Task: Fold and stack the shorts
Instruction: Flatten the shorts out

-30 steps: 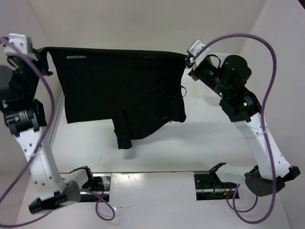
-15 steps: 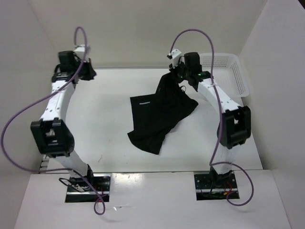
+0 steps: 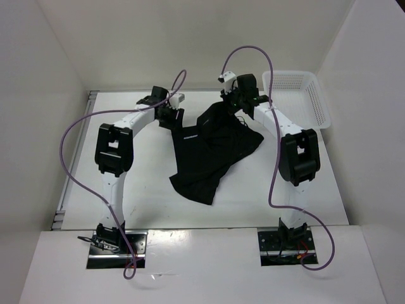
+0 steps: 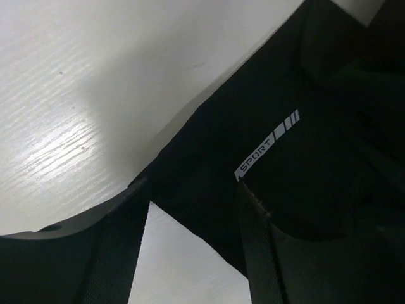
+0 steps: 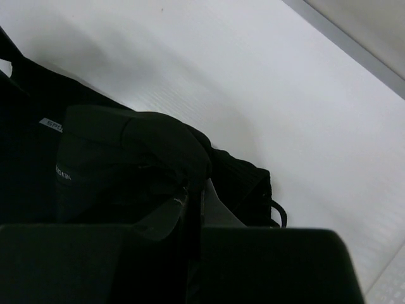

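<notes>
The black shorts [image 3: 212, 152] lie crumpled in the middle of the table, one part pulled up toward the back. My right gripper [image 3: 229, 104] is shut on that raised part; in the right wrist view its jaws [image 5: 193, 199] pinch a fold of the shorts [image 5: 126, 145]. My left gripper [image 3: 174, 119] sits at the leg-hem corner on the left. In the left wrist view it [image 4: 193, 187] stands open, jaws apart over the shorts [image 4: 304, 190]. The hem corner lies between the fingers [image 4: 120, 253] beside a white SPORT label [image 4: 266, 145].
A white mesh basket [image 3: 310, 95] stands at the back right, next to the right arm. White walls close the table at the back and both sides. Purple cables [image 3: 69, 158] loop off both arms. A drawstring loop [image 5: 278, 215] hangs off the shorts.
The shorts, stretched high between both grippers a second ago, now lie heaped on the table. The left gripper has let go and opened; it has since swung in to the leg-hem corner.
</notes>
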Action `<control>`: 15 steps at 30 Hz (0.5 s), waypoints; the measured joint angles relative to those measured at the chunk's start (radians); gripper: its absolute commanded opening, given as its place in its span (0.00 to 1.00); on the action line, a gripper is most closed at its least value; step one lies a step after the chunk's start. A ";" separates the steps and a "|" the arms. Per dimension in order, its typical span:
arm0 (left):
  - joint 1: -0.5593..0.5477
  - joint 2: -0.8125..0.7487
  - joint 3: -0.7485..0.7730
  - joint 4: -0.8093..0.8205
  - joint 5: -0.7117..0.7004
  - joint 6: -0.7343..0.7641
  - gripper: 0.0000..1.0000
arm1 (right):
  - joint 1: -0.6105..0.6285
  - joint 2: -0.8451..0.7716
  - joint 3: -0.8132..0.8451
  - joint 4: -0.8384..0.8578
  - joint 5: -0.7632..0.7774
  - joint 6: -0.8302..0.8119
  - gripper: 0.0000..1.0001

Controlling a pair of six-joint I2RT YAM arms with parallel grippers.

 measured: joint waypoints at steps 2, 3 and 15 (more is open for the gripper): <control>-0.004 0.017 0.003 -0.001 -0.001 0.000 0.70 | -0.001 0.000 0.000 0.001 0.004 -0.002 0.00; -0.004 0.021 0.003 -0.002 -0.007 -0.001 0.70 | -0.001 0.000 0.000 0.002 0.006 -0.004 0.00; -0.033 0.031 -0.064 0.159 -0.159 -0.001 0.31 | -0.002 0.000 0.000 0.005 0.036 -0.020 0.00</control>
